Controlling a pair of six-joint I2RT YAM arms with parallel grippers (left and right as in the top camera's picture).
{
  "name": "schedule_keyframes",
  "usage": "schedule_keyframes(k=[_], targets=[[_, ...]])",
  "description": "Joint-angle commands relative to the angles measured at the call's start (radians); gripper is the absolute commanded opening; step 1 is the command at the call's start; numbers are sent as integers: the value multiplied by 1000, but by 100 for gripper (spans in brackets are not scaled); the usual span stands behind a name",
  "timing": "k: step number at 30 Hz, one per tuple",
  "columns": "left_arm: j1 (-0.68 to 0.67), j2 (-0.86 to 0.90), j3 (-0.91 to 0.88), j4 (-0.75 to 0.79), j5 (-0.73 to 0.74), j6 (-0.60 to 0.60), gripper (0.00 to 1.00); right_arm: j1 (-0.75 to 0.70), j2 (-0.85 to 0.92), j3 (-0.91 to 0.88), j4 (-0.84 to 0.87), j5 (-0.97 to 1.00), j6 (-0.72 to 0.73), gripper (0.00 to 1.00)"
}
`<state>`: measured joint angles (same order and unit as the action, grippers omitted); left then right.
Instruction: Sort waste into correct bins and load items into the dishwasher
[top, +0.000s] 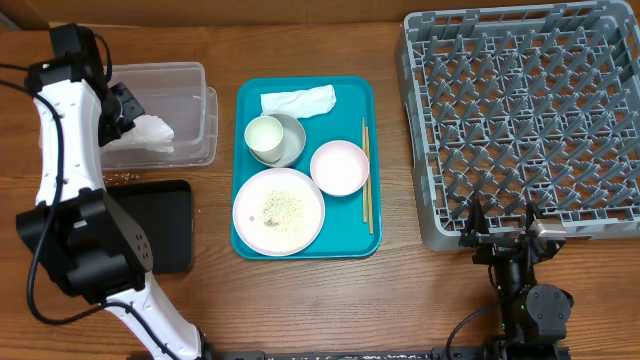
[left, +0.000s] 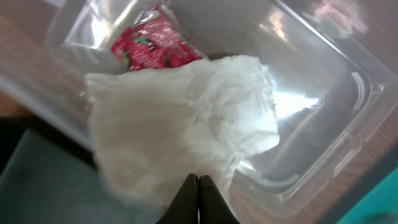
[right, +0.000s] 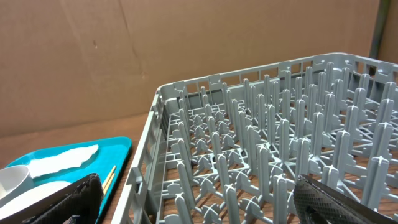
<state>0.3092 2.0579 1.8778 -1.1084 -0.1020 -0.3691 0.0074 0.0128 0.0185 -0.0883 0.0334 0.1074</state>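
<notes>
Our left gripper (left: 199, 186) sits in the upper left of the overhead frame, its jaws pressed together on the edge of a crumpled white napkin (left: 180, 124). The napkin spreads out from the fingertips over the clear tub (top: 190, 75), covering its left end. A red wrapper (left: 152, 43) lies in the tub beyond the napkin, at the top left of the left wrist view. The black tray (top: 165, 225) lies just below the tub.

Our right gripper (top: 500, 222) is at the lower right, jaws spread wide and holding nothing, just at the near edge of the grey dish rack (top: 520, 110).

On the teal tray (top: 345, 215) in the middle we see a second napkin (top: 298, 100), the plate (top: 300, 190) with rice grains (top: 280, 208), the cup (top: 264, 135) and the pinkish bowl (top: 340, 167).
</notes>
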Motion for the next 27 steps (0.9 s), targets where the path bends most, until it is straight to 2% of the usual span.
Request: schedule_keyframes(k=[1,7,11,21,27], targets=[[-2,68,-11,34,51,-21,4,5,-10,-10,7,7,-4,100],[-1,111,-8,132,40,-4,4,5,-10,-10,7,7,-4,100],[-1,90,39,135,41,4,4,5,-10,-10,7,7,-4,100],[1,-45,311,-131,16,96,4,5,-10,-10,7,7,-4,100],[5,-135,336,-282,-29,73,4,5,-10,-10,7,7,-4,100]])
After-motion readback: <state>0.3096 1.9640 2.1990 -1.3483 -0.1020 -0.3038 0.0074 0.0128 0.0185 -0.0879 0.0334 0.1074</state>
